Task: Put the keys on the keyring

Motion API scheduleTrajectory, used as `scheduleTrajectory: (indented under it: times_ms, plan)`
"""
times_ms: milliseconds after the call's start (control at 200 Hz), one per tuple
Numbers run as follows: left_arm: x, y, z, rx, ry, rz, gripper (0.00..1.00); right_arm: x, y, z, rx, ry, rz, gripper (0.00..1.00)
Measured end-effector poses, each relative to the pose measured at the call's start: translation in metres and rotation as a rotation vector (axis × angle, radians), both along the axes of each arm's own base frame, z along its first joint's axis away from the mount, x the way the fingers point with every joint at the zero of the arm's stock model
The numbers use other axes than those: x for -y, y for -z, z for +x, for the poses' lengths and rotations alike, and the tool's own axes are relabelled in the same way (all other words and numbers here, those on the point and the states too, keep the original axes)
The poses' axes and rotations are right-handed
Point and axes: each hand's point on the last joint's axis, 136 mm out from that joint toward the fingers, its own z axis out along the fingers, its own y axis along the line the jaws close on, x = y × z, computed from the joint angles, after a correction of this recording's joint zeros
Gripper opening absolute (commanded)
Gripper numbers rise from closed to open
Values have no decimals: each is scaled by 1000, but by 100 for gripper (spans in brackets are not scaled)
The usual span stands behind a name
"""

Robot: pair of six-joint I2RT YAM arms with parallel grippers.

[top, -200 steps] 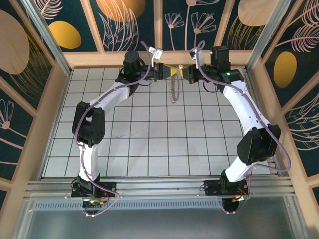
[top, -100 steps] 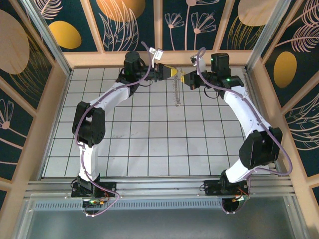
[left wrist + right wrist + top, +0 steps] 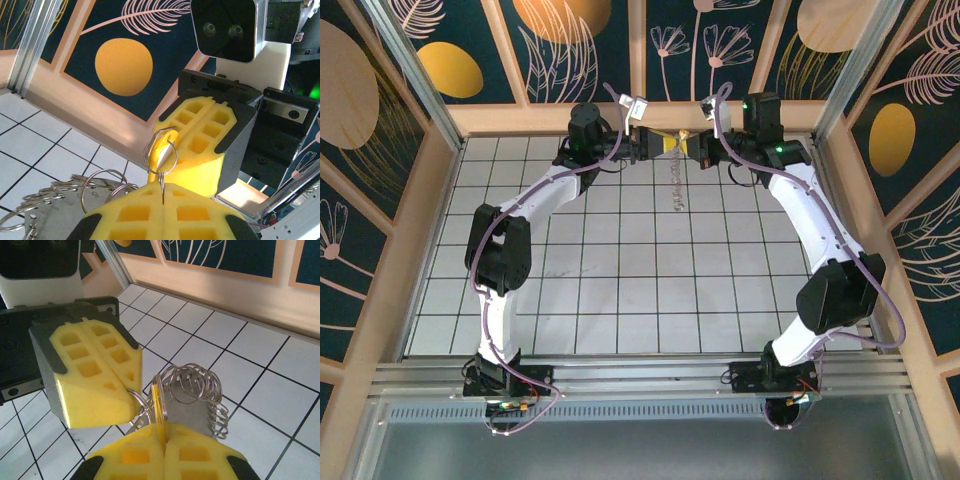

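Above the tiled bench [image 3: 620,290] at 12 o'clock, threading looks in hand: left tool [image 3: 162,212] grips keyring [image 3: 673,185], right tool [image 3: 162,452] pinches key [image 3: 159,395]; next, align hole with coil

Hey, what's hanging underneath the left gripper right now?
The keyring hangs under the left gripper, a bunch of silvery loops above the white tiled table. The bit of loop pinched between its shut yellow pads is covered.

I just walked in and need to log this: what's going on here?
Both arms meet above the far edge of the table. The left gripper is shut on the keyring, its rings hanging below; the right gripper pinches the brass key against one ring. Whether it's threaded yet is unclear.
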Motion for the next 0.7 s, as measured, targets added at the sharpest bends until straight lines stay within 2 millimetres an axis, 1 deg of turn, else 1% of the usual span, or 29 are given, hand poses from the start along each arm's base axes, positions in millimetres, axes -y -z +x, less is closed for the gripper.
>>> scheduleTrajectory:
  times_ms: [160,530,701]
  plan:
    - [0,0,0,0,-1,0,0,2,2,2,8,12,-19,0]
    - [0,2,5,-12,-27,3,0,13,18,5,-6,77,-115,0]
    - [0,3,5,-18,-31,6,0,14,17,4,-7,93,-139,0]
